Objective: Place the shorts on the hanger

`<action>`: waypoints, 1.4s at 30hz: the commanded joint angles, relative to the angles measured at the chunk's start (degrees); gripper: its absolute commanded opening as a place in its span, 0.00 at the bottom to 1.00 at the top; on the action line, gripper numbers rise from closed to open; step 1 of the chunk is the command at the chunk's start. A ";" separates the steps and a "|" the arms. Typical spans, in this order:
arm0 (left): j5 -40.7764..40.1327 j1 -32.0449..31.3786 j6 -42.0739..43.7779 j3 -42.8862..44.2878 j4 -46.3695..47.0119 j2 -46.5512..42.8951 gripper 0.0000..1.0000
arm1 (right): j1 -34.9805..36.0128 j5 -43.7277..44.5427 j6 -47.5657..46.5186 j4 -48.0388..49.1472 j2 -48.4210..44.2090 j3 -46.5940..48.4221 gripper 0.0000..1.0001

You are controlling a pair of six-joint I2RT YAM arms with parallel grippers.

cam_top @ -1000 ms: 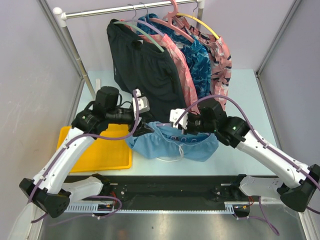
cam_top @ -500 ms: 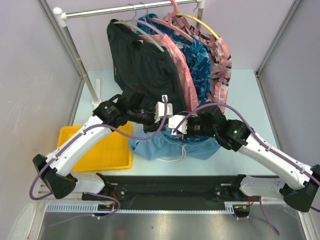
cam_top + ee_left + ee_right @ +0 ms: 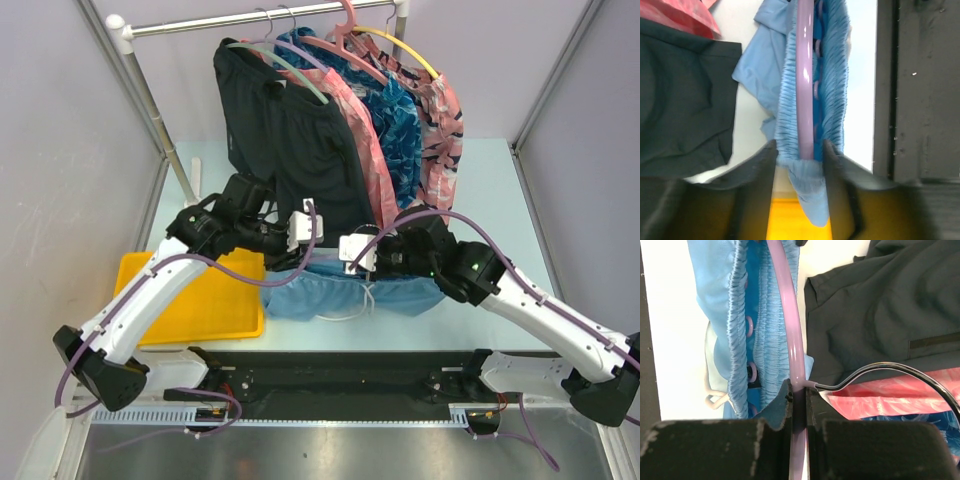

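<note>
The right gripper is clenched on the hanger at its neck; one hanger arm already lies inside the waistband of the shorts, low over the counter — the left gripper straddles the waistband's end, grip unclear; seating and squaring remain.

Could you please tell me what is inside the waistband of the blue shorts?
Inside the shorts, the lavender hanger runs along the waistband, clamped by the right gripper beside its hook. Its far tip is hidden under bunched fabric at the left gripper.
</note>
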 commanded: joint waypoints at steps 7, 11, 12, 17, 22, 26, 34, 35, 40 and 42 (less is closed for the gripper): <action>6.41 1.32 -8.08 6.96 0.01 -3.29 0.68 | 1.07 -2.64 -3.50 8.42 -2.23 2.46 0.00; 11.60 0.97 -10.46 9.00 -3.51 -0.91 0.67 | 2.57 -3.70 -7.01 10.53 -1.44 2.46 0.00; 11.43 0.70 -11.17 8.91 -4.21 -0.47 0.66 | 2.92 -3.79 -7.81 11.14 -1.26 2.46 0.00; 15.54 0.70 -14.15 7.24 -8.87 -1.52 0.63 | 4.94 -5.98 -13.43 12.03 -1.17 2.46 0.00; 24.95 0.96 -18.64 0.76 -10.20 -4.85 0.58 | 6.61 -8.71 -19.76 12.90 -0.12 2.37 0.00; 28.55 3.07 -22.24 -5.76 -8.97 -7.23 0.51 | 7.49 -10.20 -22.58 15.01 0.58 1.93 0.00; 43.06 11.42 -30.85 -17.18 -3.52 -12.94 0.34 | 8.28 -15.04 -26.71 19.76 1.73 1.49 0.00; 44.80 11.42 -31.73 -17.89 -2.73 -13.91 0.34 | 8.37 -15.48 -27.32 20.20 1.90 1.40 0.00; 47.72 11.51 -40.77 -22.11 4.28 -19.09 0.38 | 9.51 -17.06 -27.07 24.85 4.54 1.14 0.00; 48.42 11.42 -49.08 -24.39 8.59 -20.76 0.34 | 9.86 -17.06 -26.54 26.79 5.41 0.88 0.00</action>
